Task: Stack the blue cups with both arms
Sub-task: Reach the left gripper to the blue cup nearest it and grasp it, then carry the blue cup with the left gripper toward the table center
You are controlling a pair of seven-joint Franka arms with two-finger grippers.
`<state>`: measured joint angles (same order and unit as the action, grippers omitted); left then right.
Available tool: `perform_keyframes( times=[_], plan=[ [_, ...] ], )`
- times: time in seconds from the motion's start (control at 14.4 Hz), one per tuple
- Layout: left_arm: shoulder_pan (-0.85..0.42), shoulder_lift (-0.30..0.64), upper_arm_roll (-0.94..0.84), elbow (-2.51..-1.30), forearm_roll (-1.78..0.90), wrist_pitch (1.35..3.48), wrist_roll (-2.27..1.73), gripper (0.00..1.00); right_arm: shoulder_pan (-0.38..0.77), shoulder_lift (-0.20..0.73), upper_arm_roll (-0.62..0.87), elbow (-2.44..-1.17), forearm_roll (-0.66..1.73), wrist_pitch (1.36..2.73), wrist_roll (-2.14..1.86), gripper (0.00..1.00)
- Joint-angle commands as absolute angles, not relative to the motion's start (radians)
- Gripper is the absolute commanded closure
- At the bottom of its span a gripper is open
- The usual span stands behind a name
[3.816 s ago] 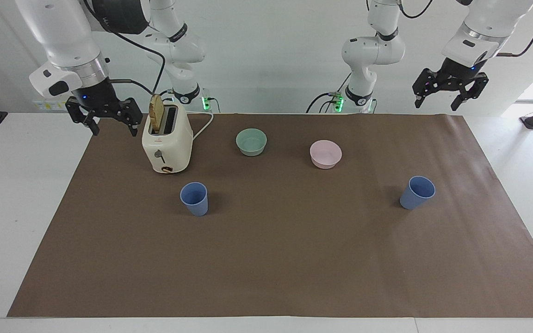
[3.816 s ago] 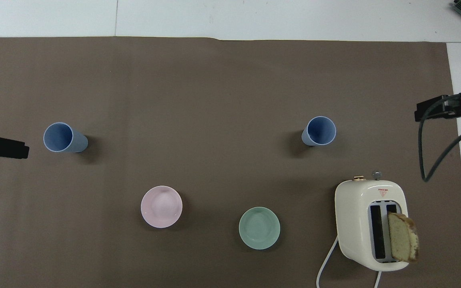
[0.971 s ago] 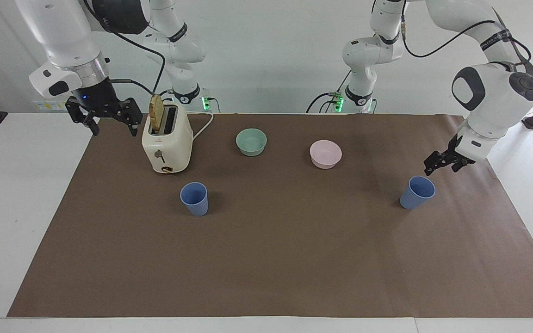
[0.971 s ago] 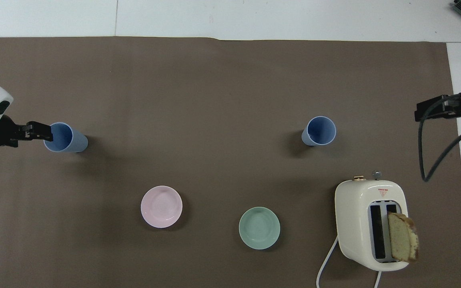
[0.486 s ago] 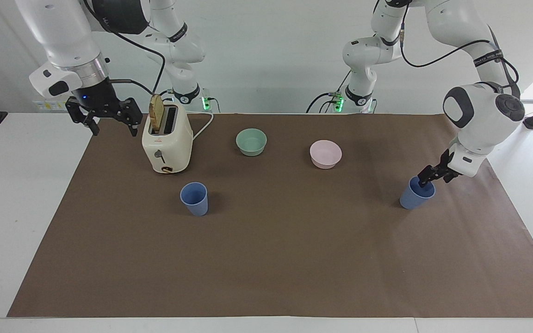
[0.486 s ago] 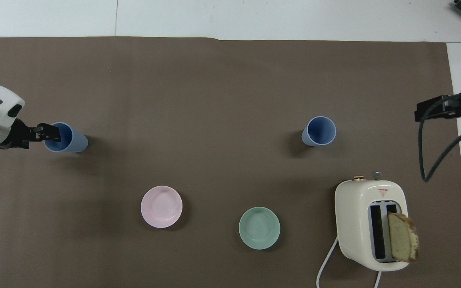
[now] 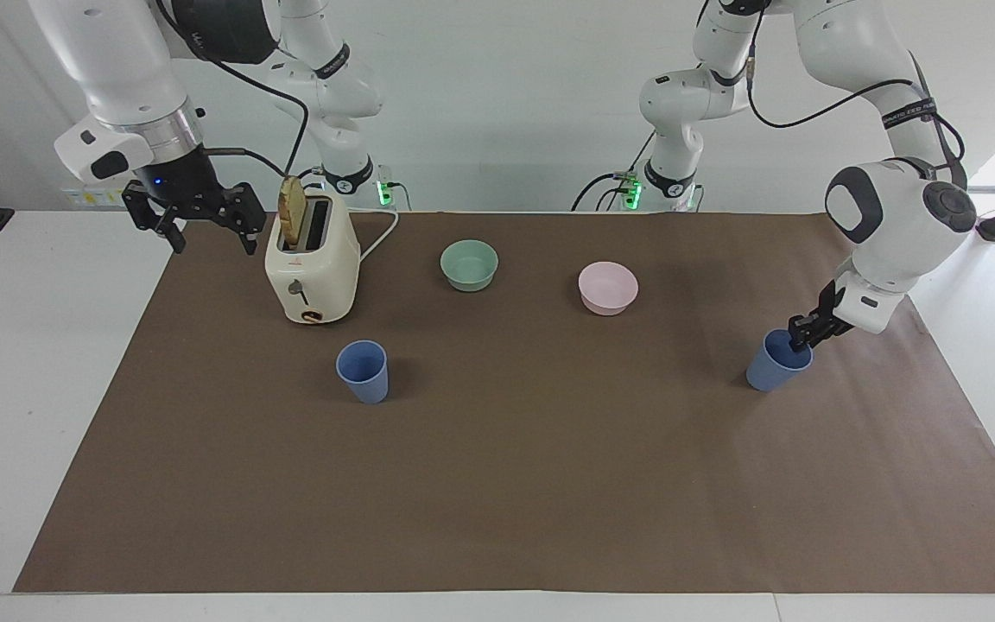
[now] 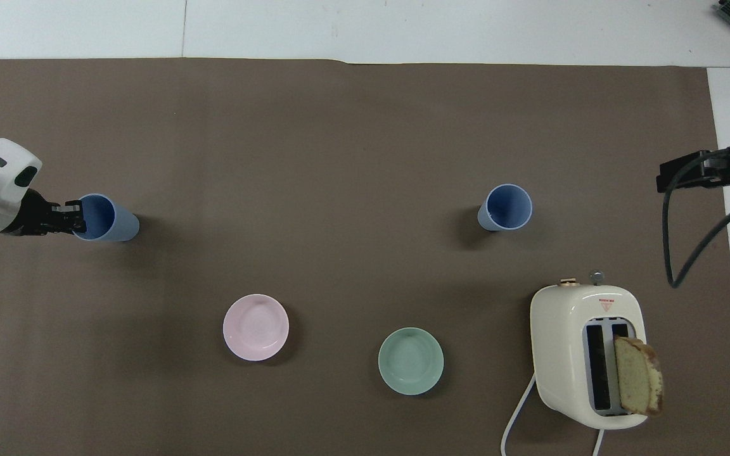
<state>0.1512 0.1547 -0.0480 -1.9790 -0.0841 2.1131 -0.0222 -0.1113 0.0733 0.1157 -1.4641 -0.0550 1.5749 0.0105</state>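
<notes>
Your left gripper (image 7: pixel 801 340) was still closing on the rim of one blue cup (image 7: pixel 776 363), which stood on the brown mat (image 7: pixel 497 501) far from the toaster (image 7: pixel 313 268), toward the left arm's end. The second blue cup (image 7: pixel 364 371) stood just beside the toaster, farther from the robots. Your right gripper (image 7: pixel 204 225) waited beside the toaster, fingers spread wide, holding nothing.

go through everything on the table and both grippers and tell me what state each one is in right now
Left gripper: nearly shut, still closing on the rim of the blue plastic cup at the left arm's end, which stands upright.
Right gripper: open, empty, raised beside the cream toaster.
Second blue plastic cup: upright, empty, untouched.
Cream toaster: bread slice sticking up from one slot.
Green bowl: upright, empty.
Pink bowl: upright, empty.
</notes>
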Motion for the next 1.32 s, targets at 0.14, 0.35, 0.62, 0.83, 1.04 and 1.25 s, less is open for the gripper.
perform_keyframes(
  times=[0.14,0.35,0.62,0.83,1.04,1.25],
  plan=[
    [0.153,0.132,-0.058,-1.909,-0.101,2.048,-0.014,1.0,-0.123,0.054,0.12,-1.483,-0.043,1.588,-0.002,0.0],
    [0.14,0.101,-0.08,-1.826,-0.109,1.933,-0.029,1.0,-0.123,0.055,0.12,-1.483,-0.043,1.588,-0.002,0.0],
    [0.071,0.077,-0.109,-1.807,-0.137,1.92,-0.15,1.0,-0.123,0.055,0.12,-1.483,-0.043,1.588,-0.002,0.0],
    [-0.047,0.077,-0.11,-1.809,-0.135,1.934,-0.303,1.0,-0.123,0.055,0.12,-1.483,-0.043,1.588,-0.002,0.0],
    [-0.176,0.089,-0.11,-1.812,-0.137,1.989,-0.469,1.0,-0.123,0.055,0.12,-1.483,-0.043,1.588,-0.002,0.0],
    [-0.296,0.15,-0.109,-1.812,-0.135,2.121,-0.636,1.0,-0.123,0.055,0.12,-1.483,-0.043,1.588,-0.002,0.0]
  ],
)
